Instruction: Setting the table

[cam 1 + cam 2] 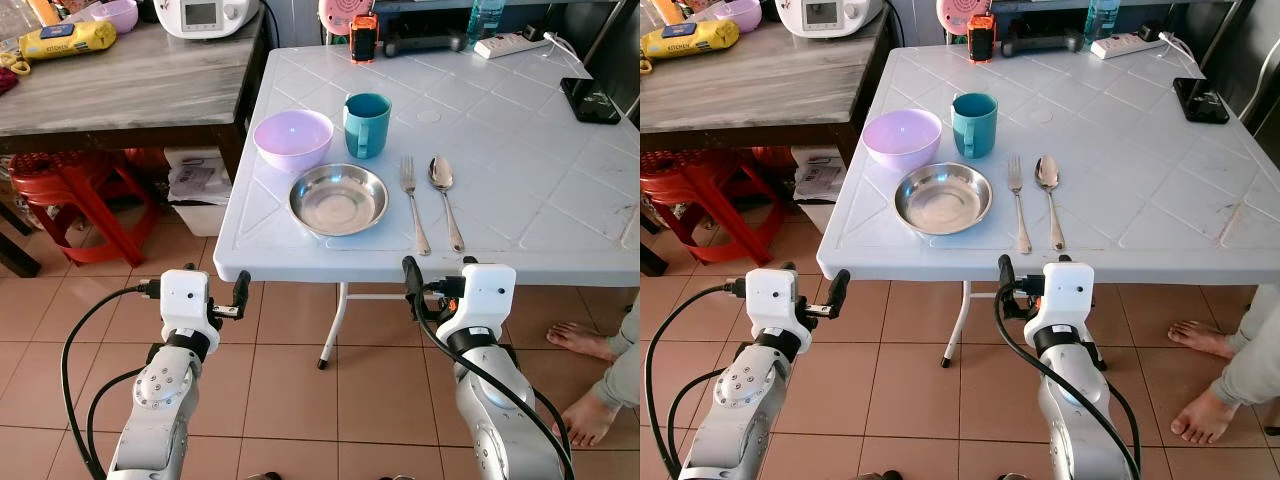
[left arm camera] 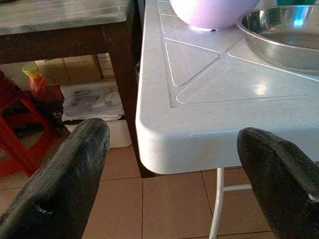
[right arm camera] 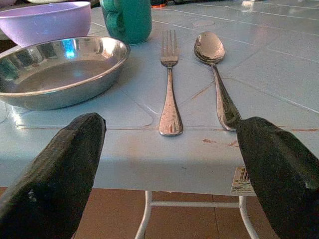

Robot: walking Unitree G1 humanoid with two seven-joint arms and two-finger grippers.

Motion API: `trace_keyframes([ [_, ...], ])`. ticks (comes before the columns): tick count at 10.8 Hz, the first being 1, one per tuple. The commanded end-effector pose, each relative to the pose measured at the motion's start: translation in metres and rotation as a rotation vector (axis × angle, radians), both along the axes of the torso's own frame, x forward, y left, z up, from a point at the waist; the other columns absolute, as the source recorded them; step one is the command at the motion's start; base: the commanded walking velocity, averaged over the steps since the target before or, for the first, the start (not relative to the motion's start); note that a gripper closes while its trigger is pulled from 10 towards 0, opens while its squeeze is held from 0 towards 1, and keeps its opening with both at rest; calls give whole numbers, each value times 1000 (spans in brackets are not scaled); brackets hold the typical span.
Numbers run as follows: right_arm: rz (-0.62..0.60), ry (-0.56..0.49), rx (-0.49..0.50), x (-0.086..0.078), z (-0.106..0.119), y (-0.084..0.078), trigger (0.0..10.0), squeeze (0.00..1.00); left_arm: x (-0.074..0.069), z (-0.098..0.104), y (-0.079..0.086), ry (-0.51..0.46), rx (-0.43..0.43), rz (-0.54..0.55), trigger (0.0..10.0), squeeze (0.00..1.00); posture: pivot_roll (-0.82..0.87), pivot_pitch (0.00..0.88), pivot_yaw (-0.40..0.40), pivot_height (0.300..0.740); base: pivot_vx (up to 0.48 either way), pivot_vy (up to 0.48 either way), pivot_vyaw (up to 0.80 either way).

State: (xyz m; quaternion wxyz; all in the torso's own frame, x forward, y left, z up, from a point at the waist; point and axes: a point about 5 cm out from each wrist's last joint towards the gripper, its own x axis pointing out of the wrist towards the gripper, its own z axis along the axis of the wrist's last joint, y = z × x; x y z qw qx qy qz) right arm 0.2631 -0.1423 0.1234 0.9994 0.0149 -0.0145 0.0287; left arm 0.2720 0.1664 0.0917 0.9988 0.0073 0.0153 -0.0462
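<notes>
Black fingers of the right gripper are seen spread wide with nothing between them, held just short of the near edge of the white desk and a little above it. Spread equally wide and likewise empty are the fingers of the left gripper, held off the desk's near left corner. Beyond the right gripper, a fork and a spoon are laid side by side, handles toward the robot, apart from each other. Just left of the fork, a steel plate is set; behind it a lilac bowl and a teal cup stand close together, the bowl just beside the plate's far rim. Farther back on the desk, a phone, a power strip and an orange object are noted. A wooden side table adjoins on the left, a red stool beneath it; a person's bare feet are seen on the tiled floor at right. Step judged: the place setting appears complete or nearly so, both arms clear of the desk. Next move, if any, is judged to call for a check of alignment, or a reach forward over the desk edge to whatever item needs adjusting.
</notes>
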Motion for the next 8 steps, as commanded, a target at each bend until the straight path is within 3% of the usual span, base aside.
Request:
trace_keyframes([
  [1, 187, 215, 20, -19, -29, -18, 10000, 0, -2, -2, 4, 18, 62, -48, 10000, 0, -46, 138, 87, 740, 0, 0, 0],
  [3, -11, 111, -21, -13, -9, -41, 10000, 0, 5, -2, -2, 12, 46, -55, 10000, 0, -50, 88, 73, 740, 0, 0, 0],
  [4, -82, 128, 28, -15, -15, -45, 10000, 0, 5, -2, 0, 9, 38, -36, 10000, 0, -47, 79, 74, 740, 0, 0, 0],
  [6, -110, 141, 64, -20, -24, -36, 10000, 0, 1, -2, 3, 3, 29, -10, 10000, 0, -35, 76, 65, 740, 0, 0, 0],
  [8, -59, 98, -5, -18, -15, -25, 10000, 0, 2, 7, 3, -31, 0, 11, 10000, 0, -35, 77, 54, 740, 0, 0, 0],
])
